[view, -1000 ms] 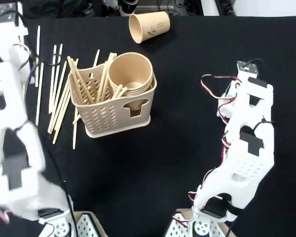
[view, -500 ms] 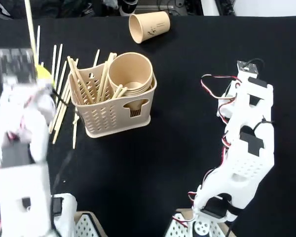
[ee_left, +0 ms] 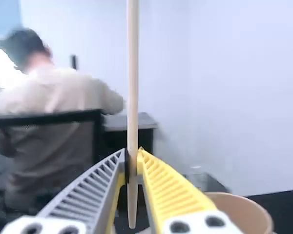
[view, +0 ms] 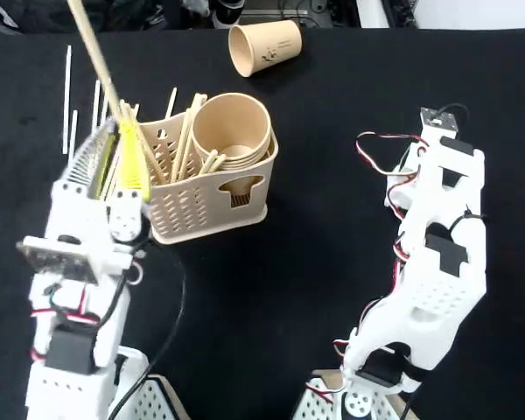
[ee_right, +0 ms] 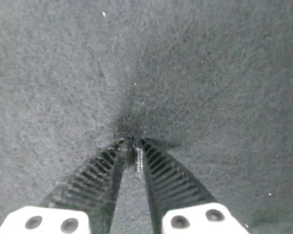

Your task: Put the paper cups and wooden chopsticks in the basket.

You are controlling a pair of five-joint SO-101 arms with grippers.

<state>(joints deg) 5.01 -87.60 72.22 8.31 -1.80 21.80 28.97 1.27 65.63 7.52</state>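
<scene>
Basket (view: pixel 206 208) holding stacked cups (view: pixel 232 127) and chopsticks (view: pixel 187 136), left gripper (ee_left: pixel 132 157) pinching a chopstick (ee_left: pixel 132 73); right gripper (ee_right: pixel 135 147) pressed together

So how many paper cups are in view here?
2 for certain. One paper cup lies on its side at the table's far edge, beyond the basket. An upright cup stands inside the basket; rims below it suggest more nested, hidden ones.

— Where can a hand pass?
— Over the bench (view: pixel 332 175), between the basket (view: pixel 206 210) and the right arm (view: pixel 437 262).
— And into the basket?
— Stacked cups (view: pixel 232 131) and leaning chopsticks (view: pixel 187 136) crowd it; the left arm (view: pixel 83 227) stands just beside it.
</scene>
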